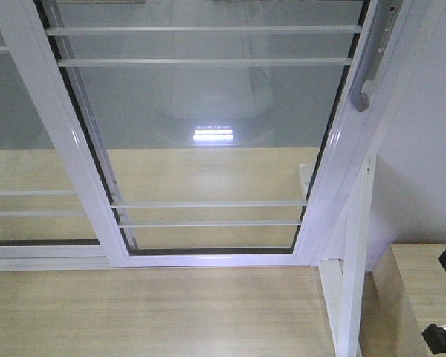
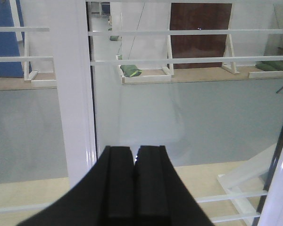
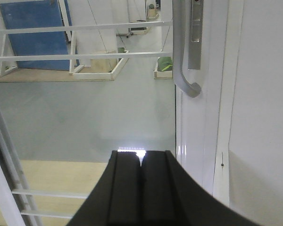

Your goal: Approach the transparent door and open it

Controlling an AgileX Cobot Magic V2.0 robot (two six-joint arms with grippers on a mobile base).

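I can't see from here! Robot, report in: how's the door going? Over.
Left gripper and right gripper: jaws shut, empty. Transparent door: handle untouched, up ahead of right gripper. Nothing blocking the handle.

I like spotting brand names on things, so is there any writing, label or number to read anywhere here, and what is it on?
No text can be read in any view.
Tiny row of marks above the bright reflection in the transparent door: too blurred to tell whether it is text.
Grey handle and white frame: no lettering shows.
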